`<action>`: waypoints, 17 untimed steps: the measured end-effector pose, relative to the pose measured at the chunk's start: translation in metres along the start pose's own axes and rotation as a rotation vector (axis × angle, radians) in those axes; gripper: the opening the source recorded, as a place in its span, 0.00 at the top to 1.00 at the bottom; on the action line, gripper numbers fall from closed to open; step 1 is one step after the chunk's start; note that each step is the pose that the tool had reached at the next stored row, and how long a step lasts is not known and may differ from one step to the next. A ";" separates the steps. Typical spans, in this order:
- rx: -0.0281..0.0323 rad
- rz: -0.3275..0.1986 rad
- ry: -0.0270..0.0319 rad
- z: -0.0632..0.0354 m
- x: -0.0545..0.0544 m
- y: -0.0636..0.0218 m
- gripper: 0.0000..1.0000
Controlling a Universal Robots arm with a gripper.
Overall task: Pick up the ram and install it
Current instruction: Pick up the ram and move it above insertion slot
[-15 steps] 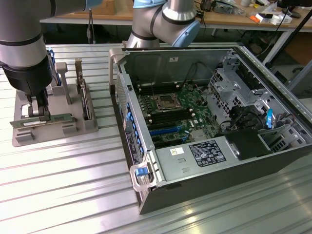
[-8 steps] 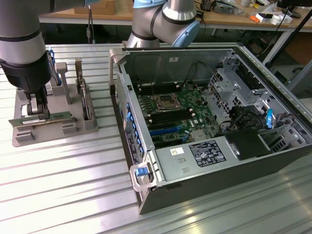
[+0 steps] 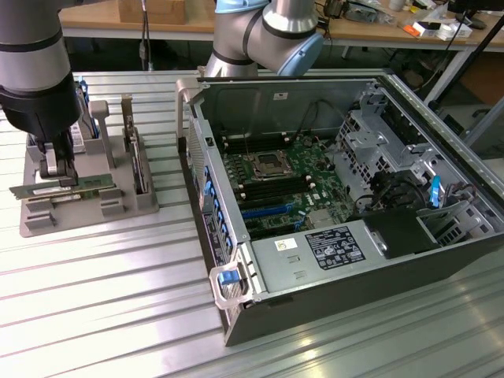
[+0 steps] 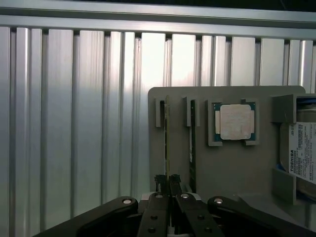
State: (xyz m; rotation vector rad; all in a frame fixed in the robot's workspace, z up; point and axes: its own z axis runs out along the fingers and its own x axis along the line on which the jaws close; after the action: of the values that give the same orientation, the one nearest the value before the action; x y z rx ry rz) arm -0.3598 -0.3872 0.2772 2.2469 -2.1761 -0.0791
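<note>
Gripper (image 4: 167,180) fingers, black and paired, are closed together and clamped on the upper edge of the ram (image 4: 167,133), a long, thin green circuit-board stick seen edge-on directly beneath them. In the exterior view the gripper (image 3: 58,167) is positioned low over the ram (image 3: 67,189), which is held up above the slots of a grey moulded plastic holder (image 3: 134,206). The far end of the stick is in the air above a slot in the holder (image 4: 232,168). The stick has been raised from its slots.

Just beside the gripped stick, parallel to it and apart from it, a second green ram stick (image 4: 192,143) is held on edge in its own slot. Further out on the same side, a square silver processor chip (image 4: 236,122) on a green board is laid flat in a recess. Beyond that, at the holder's edge, a silver hard drive (image 4: 302,154) with a white label is seated.

The holder is supported on a silver ribbed aluminium table (image 3: 102,307). Well away from the gripper, toward the exterior view's right, an open dark metal computer case (image 3: 441,260) is laid on its side, with a green motherboard (image 3: 287,177) exposed inside. Black and blue memory slots (image 3: 272,206) are visible on it.
</note>
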 end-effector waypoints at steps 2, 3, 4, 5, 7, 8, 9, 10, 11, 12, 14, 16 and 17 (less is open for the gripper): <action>0.0000 0.000 0.0000 -0.0024 0.000 0.0001 0.88; -0.0001 0.000 0.0001 -0.0034 0.000 0.0001 0.88; 0.0000 0.000 0.0000 -0.0042 0.000 0.0002 0.88; 0.0000 0.000 0.0000 -0.0053 0.000 0.0002 0.88; -0.0001 0.000 0.0001 -0.0079 0.000 0.0002 0.88; 0.0001 0.000 0.0000 -0.0086 0.000 0.0003 0.88; 0.0001 0.000 -0.0001 -0.0101 0.000 0.0003 0.88; 0.0000 0.000 0.0000 -0.0124 0.000 0.0004 0.88; 0.0001 0.000 0.0000 -0.0149 0.000 0.0005 0.88; 0.0000 0.000 0.0000 -0.0174 0.000 0.0006 0.88; 0.0001 0.000 0.0000 -0.0214 -0.001 0.0008 0.88; -0.0001 0.000 0.0000 -0.0275 -0.001 0.0011 0.88; 0.0000 0.000 0.0000 -0.0295 -0.001 0.0012 0.88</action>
State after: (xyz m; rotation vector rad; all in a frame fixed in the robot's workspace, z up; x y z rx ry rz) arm -0.3596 -0.3872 0.3067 2.2469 -2.1761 -0.0791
